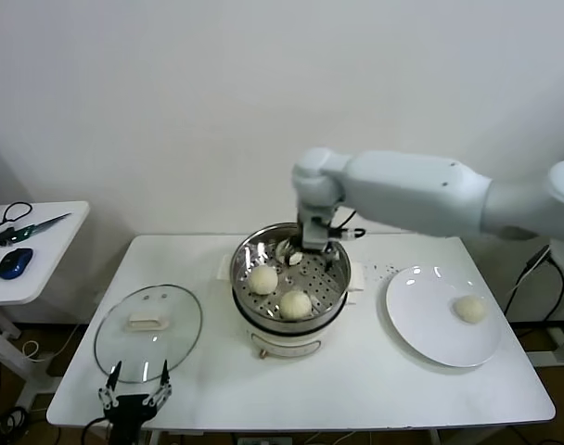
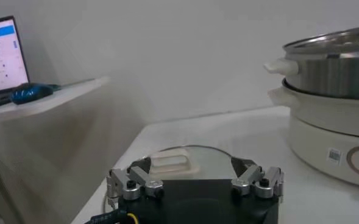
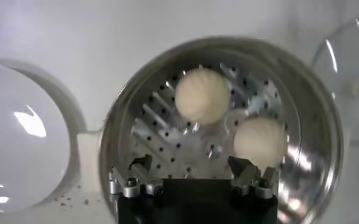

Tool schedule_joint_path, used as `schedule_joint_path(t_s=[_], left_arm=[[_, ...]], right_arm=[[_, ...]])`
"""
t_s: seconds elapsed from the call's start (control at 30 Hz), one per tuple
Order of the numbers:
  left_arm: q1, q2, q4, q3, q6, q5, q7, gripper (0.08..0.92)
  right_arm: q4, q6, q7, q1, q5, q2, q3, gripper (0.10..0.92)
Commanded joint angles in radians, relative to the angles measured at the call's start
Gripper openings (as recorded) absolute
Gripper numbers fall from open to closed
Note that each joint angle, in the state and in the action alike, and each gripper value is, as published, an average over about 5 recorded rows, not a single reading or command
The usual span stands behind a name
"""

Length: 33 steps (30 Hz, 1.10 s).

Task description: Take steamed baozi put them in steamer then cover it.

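I have the right gripper (image 1: pixel 303 252) over the back of the steamer (image 1: pixel 288 278), near the middle of the head view, and its jaws stand wide apart with nothing between them; in the right wrist view the fingers (image 3: pixel 136 178) hang clear above the perforated tray, touching no bun. A third bun may lie under the gripper at the back, but I cannot tell. Two steamed baozi (image 1: pixel 262 279) lie on that tray, pleated, domed and cream-white, close together but apart. Another bun (image 1: pixel 469 309) sits on the white plate (image 1: pixel 421 324) at the right. The left gripper (image 1: pixel 134 392) waits at the bottom left, jaws spread and empty, just short of the glass cover (image 1: pixel 148 322), which lies flat on the table (image 1: pixel 356 380) left of the steamer.
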Motion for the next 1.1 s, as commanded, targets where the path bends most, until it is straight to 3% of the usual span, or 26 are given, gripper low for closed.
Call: schedule_joint_path(t_s=[0.03, 0.27, 0.53, 0.87, 1.1], left_arm=[[-0.001, 0.004, -0.007, 0.001, 0.001, 0.001, 0.001, 0.823], [-0.003, 0.004, -0.015, 0.004, 0.003, 0.005, 0.002, 0.823], [-0.003, 0.000, -0.017, 0.001, 0.002, 0.005, 0.002, 0.823], [0.010, 0.000, -0.021, -0.007, 0.001, 0.010, 0.002, 0.823], [0.004, -0.007, -0.021, -0.001, 0.003, 0.025, -0.003, 0.823]], right_arm=[[-0.134, -0.362, 0.159, 0.094, 0.344, -0.217, -0.090, 0.823], [-0.154, -0.498, 0.080, 0.017, 0.390, -0.389, -0.075, 0.823], [-0.216, -0.497, 0.018, -0.252, 0.185, -0.532, 0.119, 0.823], [-0.355, -0.427, -0.047, -0.581, -0.016, -0.568, 0.436, 0.823], [-0.507, -0.366, -0.064, -0.696, -0.142, -0.484, 0.625, 0.823]])
